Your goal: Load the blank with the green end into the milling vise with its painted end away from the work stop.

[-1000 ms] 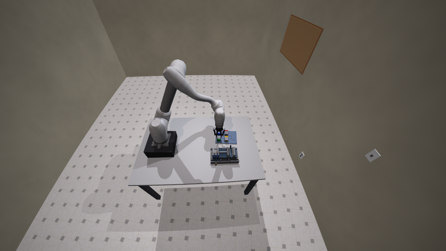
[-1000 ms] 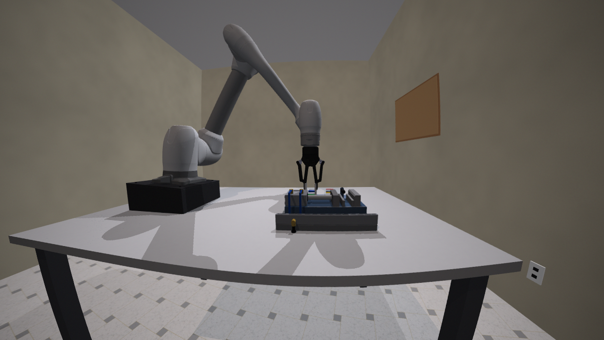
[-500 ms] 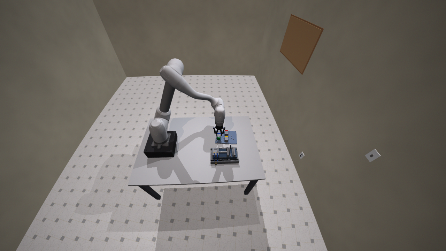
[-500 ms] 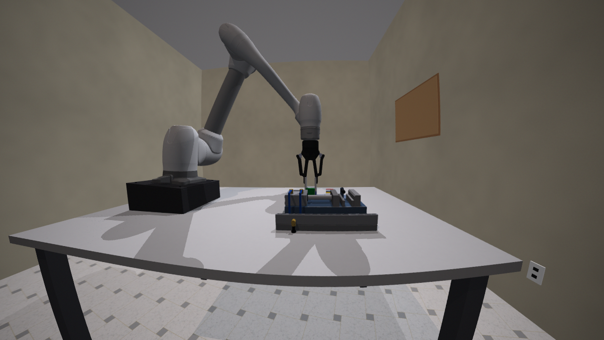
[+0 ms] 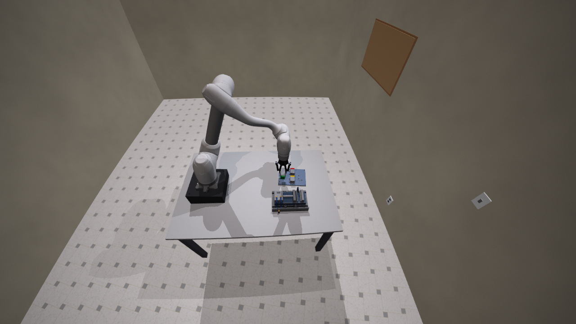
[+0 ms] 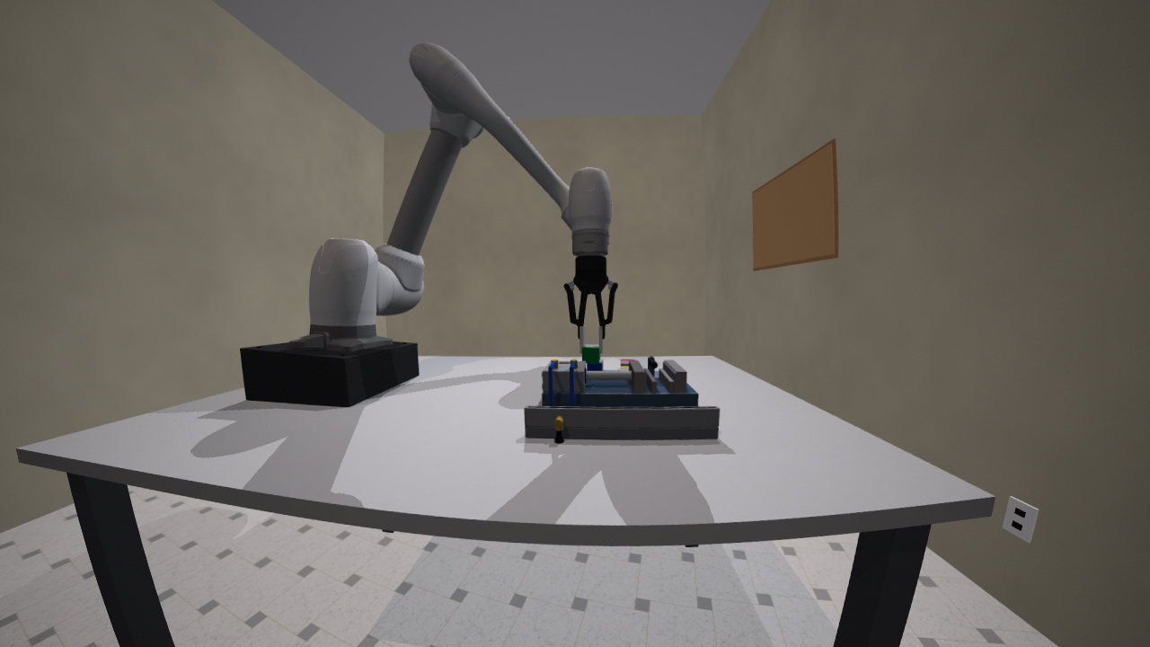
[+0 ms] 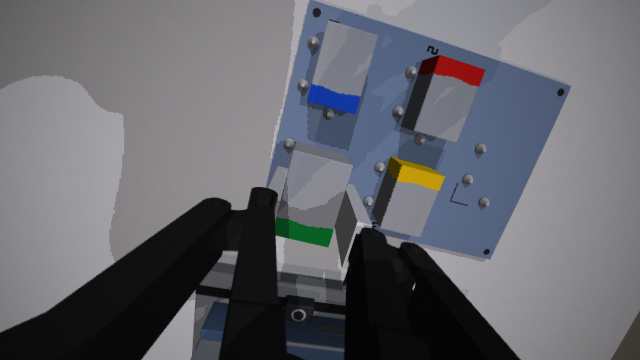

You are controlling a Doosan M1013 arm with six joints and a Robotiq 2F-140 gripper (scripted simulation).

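Lifting appears in hand: the black two-finger gripper [image 5: 283, 170] [image 6: 590, 341] [image 7: 311, 193] clamps the green-ended grey rectangular blank [image 5: 282, 176] [image 6: 590, 354] [image 7: 319, 187] above the blue infeed plate [image 5: 301, 177] [image 7: 525, 130]. Next: carry it, level, clear of the work stop, toward the grey-and-blue milling vise [image 5: 290, 208] [image 6: 621, 418].

- Pale grey, flat worktop [image 5: 249, 173] [image 6: 418, 450] [image 7: 200, 100] on dark legs, spreading below and well beyond the fingers [image 5: 277, 165] [image 6: 581, 338] on every side.
- Directly on it, below the fingers: blue infeed plate [image 5: 301, 177] [image 7: 520, 150], lying flat.
- Nearer the exterior camera than the fingers: grey raised plate [image 5: 290, 209] [image 6: 621, 421] under the milling vise, just beside the infeed plate, apart from it.
- Well left of the fingers in the top view: black base block [image 5: 206, 196] [image 6: 297, 376].
- Across the surface around the fingers: broad shadows.
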